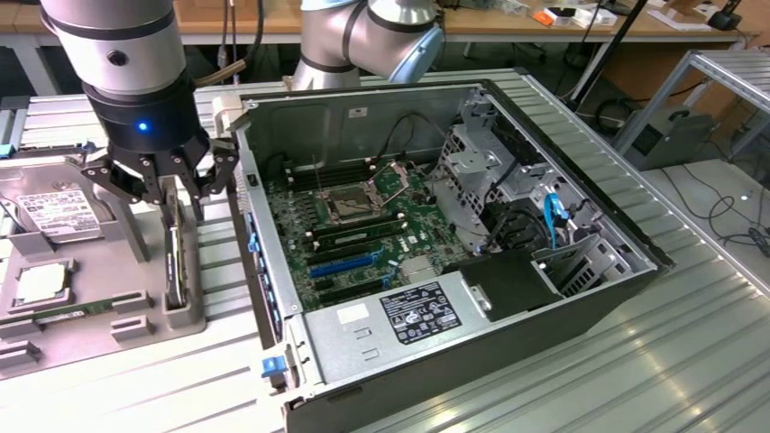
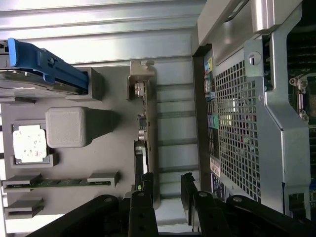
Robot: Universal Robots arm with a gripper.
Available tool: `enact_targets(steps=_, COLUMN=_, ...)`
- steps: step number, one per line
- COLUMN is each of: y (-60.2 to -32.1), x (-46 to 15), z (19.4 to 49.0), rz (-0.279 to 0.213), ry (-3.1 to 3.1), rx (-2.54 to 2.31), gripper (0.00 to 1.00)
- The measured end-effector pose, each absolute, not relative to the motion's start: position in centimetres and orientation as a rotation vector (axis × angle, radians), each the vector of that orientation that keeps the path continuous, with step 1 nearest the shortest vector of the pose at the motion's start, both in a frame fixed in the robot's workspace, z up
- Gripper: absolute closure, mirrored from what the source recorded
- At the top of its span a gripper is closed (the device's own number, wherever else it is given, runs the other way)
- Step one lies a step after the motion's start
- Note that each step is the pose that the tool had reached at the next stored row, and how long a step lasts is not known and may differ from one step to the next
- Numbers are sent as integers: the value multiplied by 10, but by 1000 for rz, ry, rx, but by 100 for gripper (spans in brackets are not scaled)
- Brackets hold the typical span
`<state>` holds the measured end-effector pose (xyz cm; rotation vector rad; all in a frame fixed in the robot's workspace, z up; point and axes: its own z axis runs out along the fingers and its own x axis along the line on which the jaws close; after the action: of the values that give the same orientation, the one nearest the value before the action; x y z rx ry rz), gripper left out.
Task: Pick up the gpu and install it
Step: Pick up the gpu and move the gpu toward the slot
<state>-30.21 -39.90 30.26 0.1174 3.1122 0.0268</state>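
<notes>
Directly beneath the spread pincer (image 1: pixel 183 209) stands the gpu (image 1: pixel 176 263), edgewise.

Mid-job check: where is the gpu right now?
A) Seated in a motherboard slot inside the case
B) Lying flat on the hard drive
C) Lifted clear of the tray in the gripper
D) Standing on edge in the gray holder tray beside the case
D: the gpu stands on edge in the gray holder tray, outside the case, with the open gripper just above it.
</notes>
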Motion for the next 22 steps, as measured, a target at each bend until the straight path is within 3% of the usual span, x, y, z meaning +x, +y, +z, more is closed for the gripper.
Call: enact_targets(steps=22, y=-399, x=-323, z=273, rz=17, ry=3112, rx=117, gripper=64)
